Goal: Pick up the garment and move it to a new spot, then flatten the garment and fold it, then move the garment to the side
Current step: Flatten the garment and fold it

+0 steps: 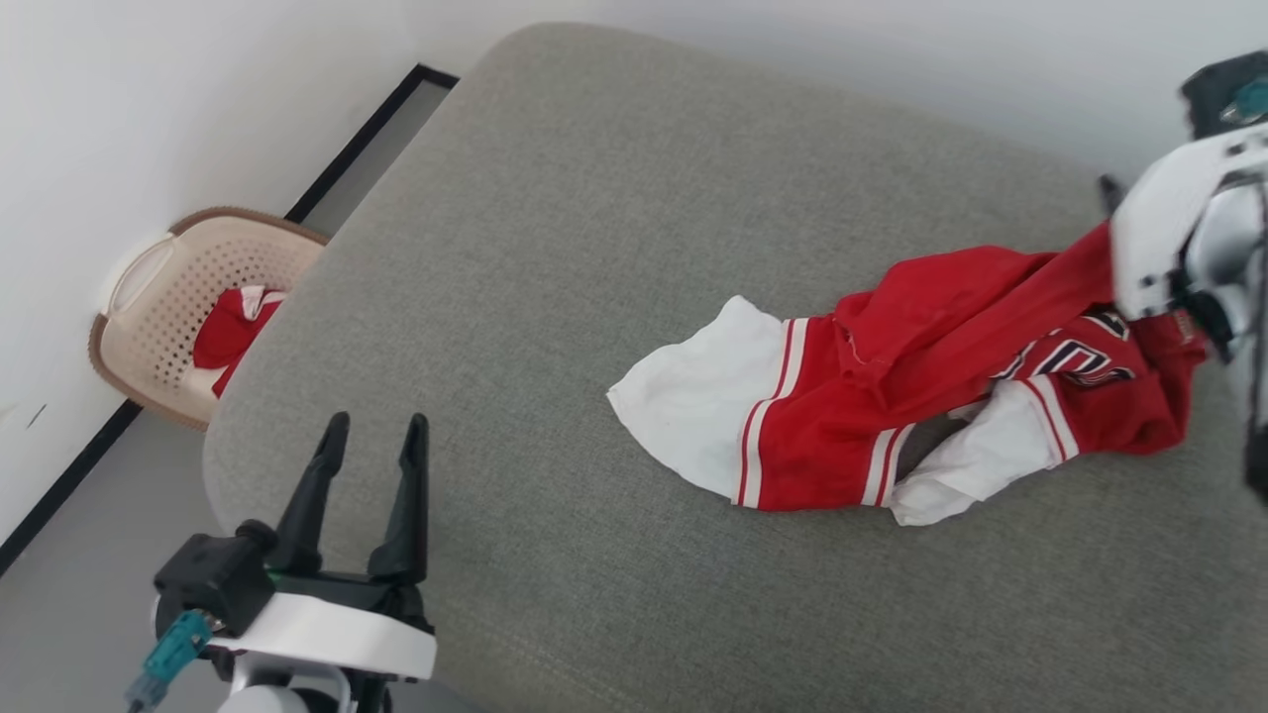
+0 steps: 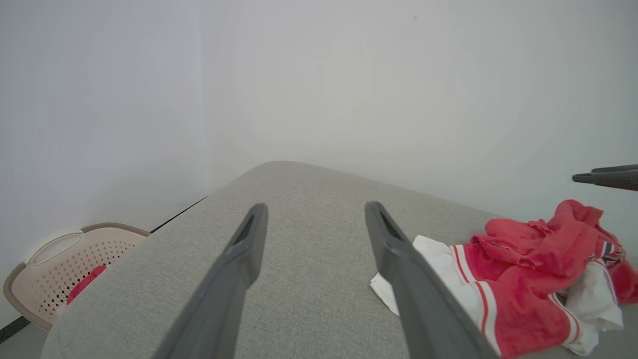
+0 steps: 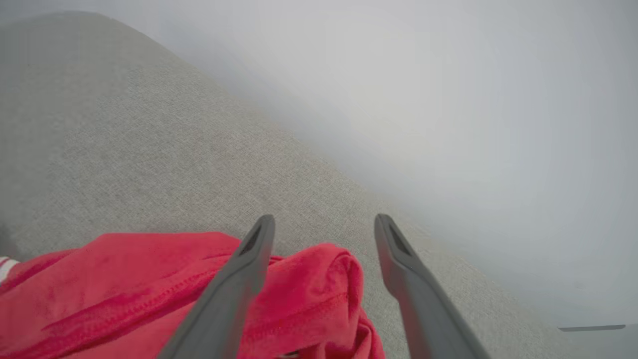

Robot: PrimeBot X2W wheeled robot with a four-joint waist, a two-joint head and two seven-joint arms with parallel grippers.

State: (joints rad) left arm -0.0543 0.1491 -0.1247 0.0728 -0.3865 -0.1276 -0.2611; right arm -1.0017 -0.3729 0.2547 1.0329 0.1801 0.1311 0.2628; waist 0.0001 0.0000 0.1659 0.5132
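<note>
The garment (image 1: 842, 416), red with white sleeves and striped trim, lies crumpled on the right part of the grey padded surface (image 1: 594, 248). A red fold of it rises toward my right wrist at the head view's right edge. In the right wrist view my right gripper (image 3: 324, 224) is open, and a bunch of the red garment (image 3: 124, 279) lies low between and beside its fingers (image 3: 234, 294). My left gripper (image 1: 376, 426) stands open and empty at the lower left, well apart from the garment (image 2: 523, 279). The same left gripper (image 2: 316, 207) points across the surface.
A beige perforated basket (image 1: 188, 297) holding a red and white cloth (image 1: 233, 332) stands on the floor against the white wall, left of the surface. The basket (image 2: 50, 264) also appears at the left wrist view's lower left. The surface's rounded edge runs close to the left gripper.
</note>
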